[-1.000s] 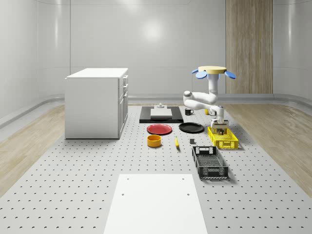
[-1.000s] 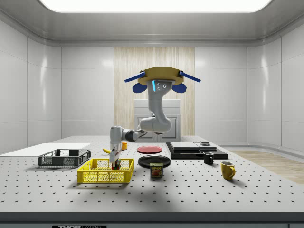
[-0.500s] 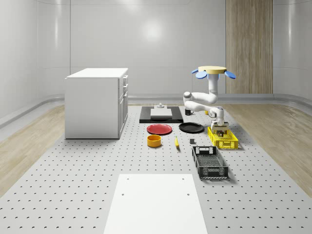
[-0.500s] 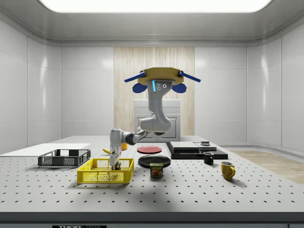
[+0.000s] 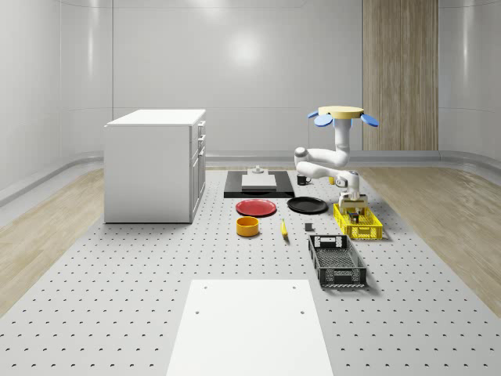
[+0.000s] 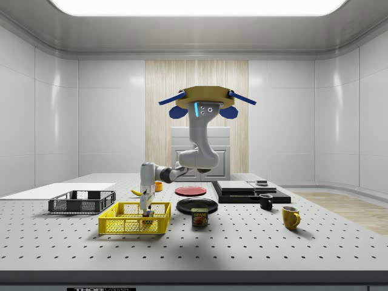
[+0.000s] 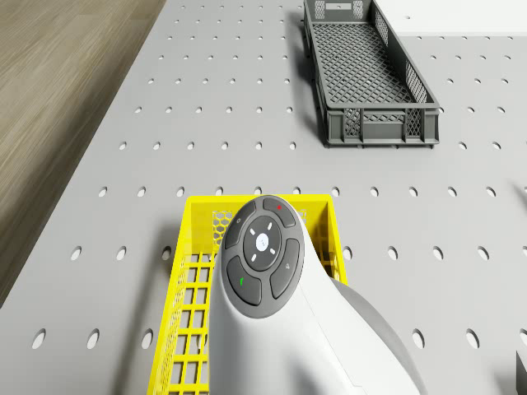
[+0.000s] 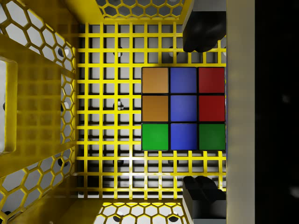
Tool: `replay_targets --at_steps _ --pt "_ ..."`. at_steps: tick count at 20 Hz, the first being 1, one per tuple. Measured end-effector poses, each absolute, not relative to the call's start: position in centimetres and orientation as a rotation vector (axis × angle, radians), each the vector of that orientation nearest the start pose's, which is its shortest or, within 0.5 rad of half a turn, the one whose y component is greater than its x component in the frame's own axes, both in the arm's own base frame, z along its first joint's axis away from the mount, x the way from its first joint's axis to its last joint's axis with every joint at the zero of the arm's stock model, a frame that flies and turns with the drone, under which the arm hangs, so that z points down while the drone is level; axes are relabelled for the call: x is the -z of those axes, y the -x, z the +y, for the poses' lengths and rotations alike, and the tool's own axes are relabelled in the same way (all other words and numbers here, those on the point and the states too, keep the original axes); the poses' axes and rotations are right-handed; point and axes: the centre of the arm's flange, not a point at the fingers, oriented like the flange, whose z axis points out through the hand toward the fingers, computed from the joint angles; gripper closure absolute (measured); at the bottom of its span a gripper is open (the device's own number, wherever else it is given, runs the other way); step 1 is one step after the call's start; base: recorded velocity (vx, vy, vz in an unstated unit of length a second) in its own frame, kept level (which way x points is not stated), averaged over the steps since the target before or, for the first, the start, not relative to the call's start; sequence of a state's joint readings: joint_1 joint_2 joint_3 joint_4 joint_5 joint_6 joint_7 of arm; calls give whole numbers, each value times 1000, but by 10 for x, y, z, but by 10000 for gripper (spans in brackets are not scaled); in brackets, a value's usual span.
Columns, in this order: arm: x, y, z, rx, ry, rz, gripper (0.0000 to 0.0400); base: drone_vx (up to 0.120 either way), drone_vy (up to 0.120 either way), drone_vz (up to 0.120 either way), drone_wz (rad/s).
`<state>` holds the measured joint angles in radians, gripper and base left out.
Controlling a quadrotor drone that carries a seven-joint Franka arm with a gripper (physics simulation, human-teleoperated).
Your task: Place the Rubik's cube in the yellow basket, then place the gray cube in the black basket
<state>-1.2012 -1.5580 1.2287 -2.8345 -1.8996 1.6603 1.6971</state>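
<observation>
The Rubik's cube [image 8: 183, 108] lies flat on the mesh floor of the yellow basket [image 8: 42, 112], orange, blue, red and green squares facing up. My gripper [image 8: 205, 112] hangs open straight above it, one black fingertip [image 8: 203, 32] on each side with a gap to the cube. It reaches down inside the yellow basket [image 5: 358, 222] from above [image 6: 145, 208]. The drone [image 5: 340, 114] hovers high over the table, just behind the basket. A small gray cube [image 5: 308, 228] sits on the table to the whole-scene view's left of the basket. The black basket [image 5: 337, 262] stands nearer the front.
A banana [image 5: 283, 228], orange bowl [image 5: 247, 225], red plate [image 5: 257, 207] and black plate [image 5: 307, 204] lie left of the baskets. A can [image 6: 199, 217] and two mugs [image 6: 265, 202] stand further along the side view's right. A white cabinet [image 5: 155, 164] stands far left.
The gripper has risen slightly inside the yellow basket and shifted a little toward its far end. The Rubik's cube now rests on the basket floor, free of the fingers.
</observation>
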Motion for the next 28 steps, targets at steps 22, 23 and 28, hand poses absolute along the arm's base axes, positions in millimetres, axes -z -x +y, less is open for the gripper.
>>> replay_targets --at_steps 22,23,28 --pt "-499 -307 0 -786 -1 -2 0 0 -67 58 0" --pt "-499 -307 0 -786 -1 -2 0 0 -120 0 0" --pt "-499 -307 0 -786 -1 -2 0 0 -120 0 0"
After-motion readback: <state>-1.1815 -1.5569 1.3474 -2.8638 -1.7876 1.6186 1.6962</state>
